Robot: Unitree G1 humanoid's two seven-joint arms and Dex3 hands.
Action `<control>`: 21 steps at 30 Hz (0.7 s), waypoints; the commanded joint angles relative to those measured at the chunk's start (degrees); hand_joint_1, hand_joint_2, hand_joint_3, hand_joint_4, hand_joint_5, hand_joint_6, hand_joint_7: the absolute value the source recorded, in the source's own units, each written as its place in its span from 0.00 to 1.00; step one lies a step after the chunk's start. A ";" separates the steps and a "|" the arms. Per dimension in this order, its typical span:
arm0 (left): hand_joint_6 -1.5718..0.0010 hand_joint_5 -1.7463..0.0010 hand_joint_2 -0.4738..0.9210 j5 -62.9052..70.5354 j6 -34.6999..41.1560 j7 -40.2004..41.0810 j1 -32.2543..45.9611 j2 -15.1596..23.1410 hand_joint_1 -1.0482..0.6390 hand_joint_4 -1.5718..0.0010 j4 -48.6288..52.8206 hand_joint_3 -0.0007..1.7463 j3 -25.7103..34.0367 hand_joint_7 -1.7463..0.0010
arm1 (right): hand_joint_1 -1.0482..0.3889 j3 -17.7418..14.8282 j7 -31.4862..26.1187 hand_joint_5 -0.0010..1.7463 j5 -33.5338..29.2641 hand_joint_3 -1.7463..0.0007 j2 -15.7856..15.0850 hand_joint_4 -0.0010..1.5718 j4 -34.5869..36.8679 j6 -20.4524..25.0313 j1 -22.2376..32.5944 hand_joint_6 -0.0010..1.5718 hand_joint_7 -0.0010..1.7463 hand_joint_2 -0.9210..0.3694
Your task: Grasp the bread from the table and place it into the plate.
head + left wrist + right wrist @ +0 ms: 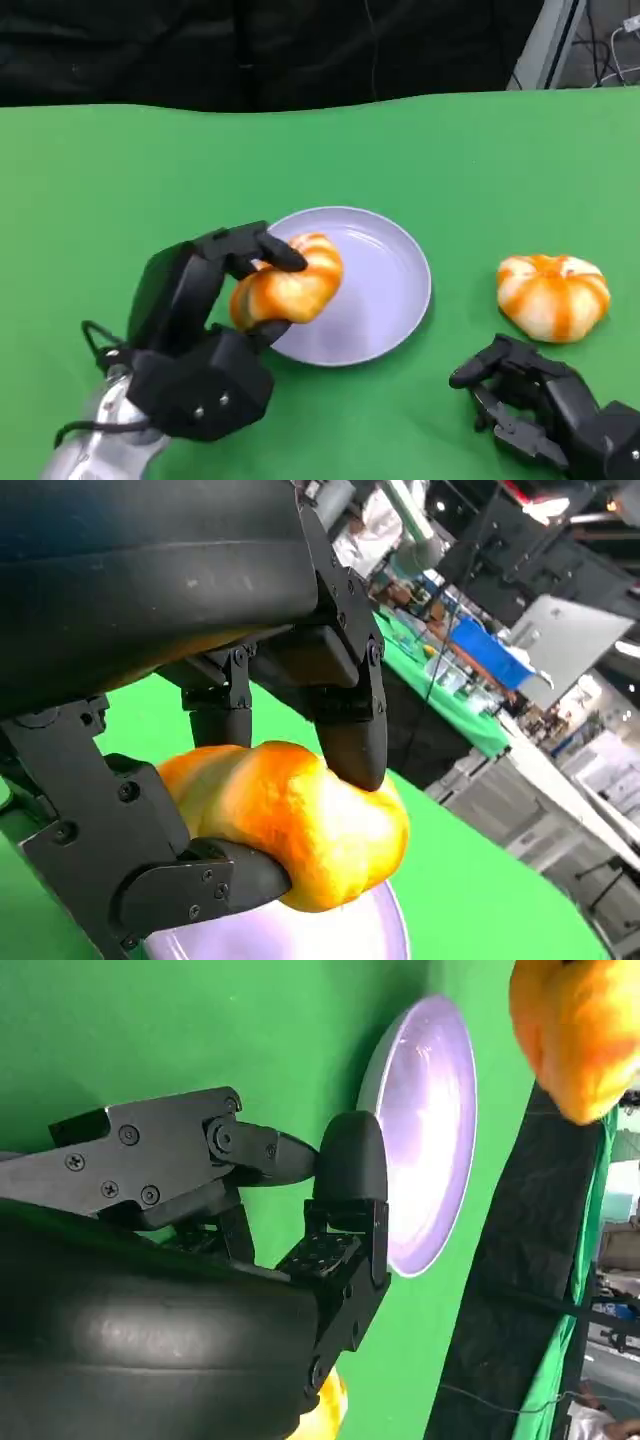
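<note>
- The left hand (215, 330) holds a bread roll (288, 283). The roll is orange with pale stripes.
- Its fingers (262, 250) wrap over the top of the roll, and another finger is tucked under it.
- The roll is up in the air over the near left edge of the plate (385, 300). I cannot tell if it touches the plate.
- The plate is round and pale purple. It sits on the green bench (120, 190).
- In the left wrist view, the roll (300, 825) is squeezed between black fingers (350, 730), with the plate (310, 935) just below it.
- A second bread roll (553, 295) lies on the bench, to the right of the plate and apart from it.
- The right hand (545, 405) rests low near this second roll and does not touch it. Its fingers are closed together and hold nothing.
- In the right wrist view, the right hand's fingers (350, 1165) point toward the plate (425, 1140), with the held roll (580, 1030) beyond it.
</note>
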 commanded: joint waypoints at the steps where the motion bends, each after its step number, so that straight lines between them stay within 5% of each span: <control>1: 0.37 0.11 0.72 0.77 -1.05 0.81 -2.42 -0.24 0.55 0.42 2.92 0.60 -0.57 0.40 | 0.57 0.16 -0.36 1.00 -0.41 0.72 -0.17 0.42 -0.28 0.23 0.89 0.46 0.65 0.00; 21: 0.46 0.00 0.83 4.78 1.06 -3.10 -13.63 -1.08 0.56 0.53 13.25 0.38 -6.43 0.32 | 0.58 1.48 -2.22 1.00 -1.74 0.71 0.42 0.44 -0.96 -0.52 1.58 0.46 0.64 0.00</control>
